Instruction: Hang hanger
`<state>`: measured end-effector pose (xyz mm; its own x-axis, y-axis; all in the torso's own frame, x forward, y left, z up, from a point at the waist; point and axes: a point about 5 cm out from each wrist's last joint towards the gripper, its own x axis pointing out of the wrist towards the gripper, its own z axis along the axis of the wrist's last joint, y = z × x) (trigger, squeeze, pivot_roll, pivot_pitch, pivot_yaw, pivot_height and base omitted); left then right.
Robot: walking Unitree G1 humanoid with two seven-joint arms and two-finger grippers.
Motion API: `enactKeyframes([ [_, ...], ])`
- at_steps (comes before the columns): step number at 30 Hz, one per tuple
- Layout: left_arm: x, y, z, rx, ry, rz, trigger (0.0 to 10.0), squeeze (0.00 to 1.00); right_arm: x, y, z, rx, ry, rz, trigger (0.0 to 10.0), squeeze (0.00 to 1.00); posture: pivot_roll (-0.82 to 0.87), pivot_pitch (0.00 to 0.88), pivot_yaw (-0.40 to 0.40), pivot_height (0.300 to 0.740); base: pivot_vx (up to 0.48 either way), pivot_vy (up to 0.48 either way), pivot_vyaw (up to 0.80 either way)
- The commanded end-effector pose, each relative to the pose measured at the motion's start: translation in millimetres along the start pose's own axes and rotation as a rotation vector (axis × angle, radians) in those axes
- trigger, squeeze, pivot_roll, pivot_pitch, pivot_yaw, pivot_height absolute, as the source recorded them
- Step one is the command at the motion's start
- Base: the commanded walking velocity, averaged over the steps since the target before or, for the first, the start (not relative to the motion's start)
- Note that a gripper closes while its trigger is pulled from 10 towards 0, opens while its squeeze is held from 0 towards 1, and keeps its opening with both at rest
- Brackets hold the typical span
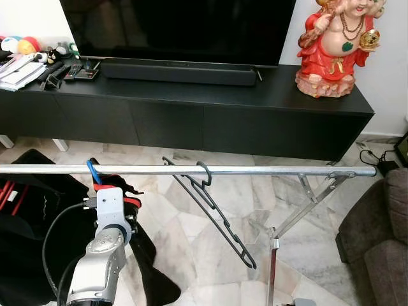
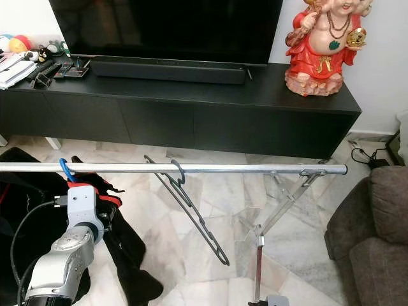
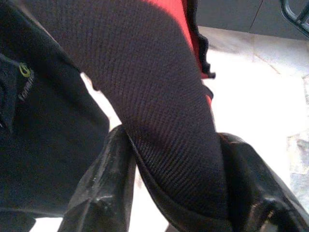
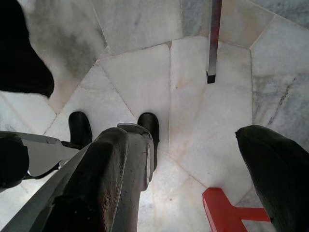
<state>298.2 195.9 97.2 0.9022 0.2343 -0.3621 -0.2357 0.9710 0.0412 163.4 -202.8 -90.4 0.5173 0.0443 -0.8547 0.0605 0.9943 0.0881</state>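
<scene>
A metal clothes rail (image 1: 268, 170) runs across in front of me. An empty black hanger (image 1: 213, 213) hangs from it near the middle, swung at a slant. Further left, a blue hanger hook (image 1: 93, 172) sits over the rail, carrying a black and red garment (image 1: 131, 203). My left arm (image 1: 108, 220) is raised just under that hook. In the left wrist view my left gripper (image 3: 174, 145) is open with the garment's knit cloth (image 3: 159, 96) between its fingers. My right gripper (image 4: 183, 140) points down at the marble floor (image 4: 145, 72), open with nothing between its fingers.
Behind the rail stand a long black TV console (image 1: 191, 108), a soundbar (image 1: 178, 71) and a red figurine (image 1: 331, 51). The rack's folding leg (image 1: 299, 213) drops at the right, near a brown sofa (image 1: 382, 236). A black bag (image 1: 29, 210) lies at the left.
</scene>
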Motion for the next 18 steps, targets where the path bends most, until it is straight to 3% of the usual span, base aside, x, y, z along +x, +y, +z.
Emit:
enactKeyframes([
  [1,-2.9,3.1,4,0.036,-0.034,0.018,0.0,0.00,-1.1,-1.0,-7,0.004,0.022,-0.002,10.0,0.00,-0.02,0.147,-0.014,0.740,0.000,0.000,0.00],
  [6,-3.8,3.3,8,0.051,-0.061,0.027,0.0,0.00,-0.9,-0.6,-6,0.003,0.021,0.002,10.0,0.00,-0.01,0.148,-0.014,0.740,0.000,0.000,0.00],
  [18,-3.8,3.7,-2,0.081,-0.014,0.056,0.0,0.00,-0.6,0.9,-6,0.011,0.020,0.006,10.0,0.00,-0.01,0.148,-0.008,0.740,0.000,0.000,0.00],
])
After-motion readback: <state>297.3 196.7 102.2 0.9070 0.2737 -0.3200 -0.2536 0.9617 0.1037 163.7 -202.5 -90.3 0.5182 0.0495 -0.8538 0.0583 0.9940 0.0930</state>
